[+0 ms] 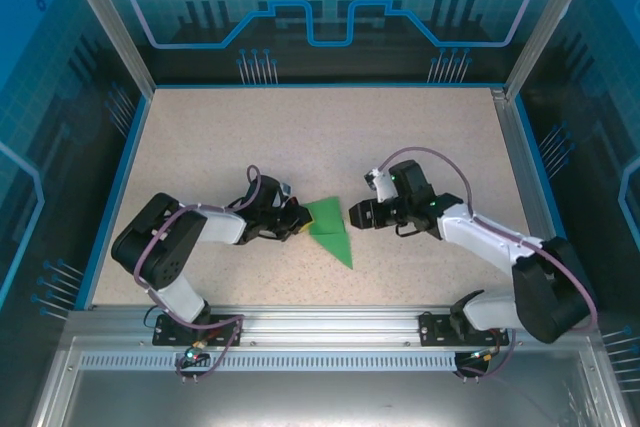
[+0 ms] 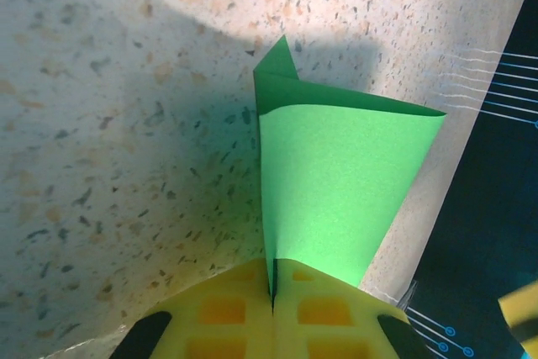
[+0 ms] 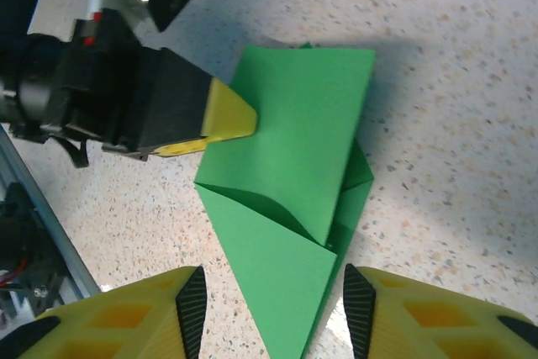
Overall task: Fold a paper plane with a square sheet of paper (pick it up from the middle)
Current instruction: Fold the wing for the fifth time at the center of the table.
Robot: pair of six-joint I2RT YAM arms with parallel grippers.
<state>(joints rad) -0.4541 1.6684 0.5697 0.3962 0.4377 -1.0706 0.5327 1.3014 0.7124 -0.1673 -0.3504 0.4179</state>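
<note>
On the worktop (image 1: 300, 137), your left pincer (image 1: 300, 227) clamps the light, flimsy green sheet (image 1: 332, 232) by its left edge; your right pincer (image 1: 352, 215) gapes empty.

There's the left claw (image 1: 295, 225) at the green paper's (image 1: 330, 232) left edge, apparently pinching it on the speckled worktop (image 1: 300, 137), the right claw (image 1: 353, 215) just beside.

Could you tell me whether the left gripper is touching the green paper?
Touching. In the left wrist view the left gripper is shut on the green paper, pinching its edge.
</note>
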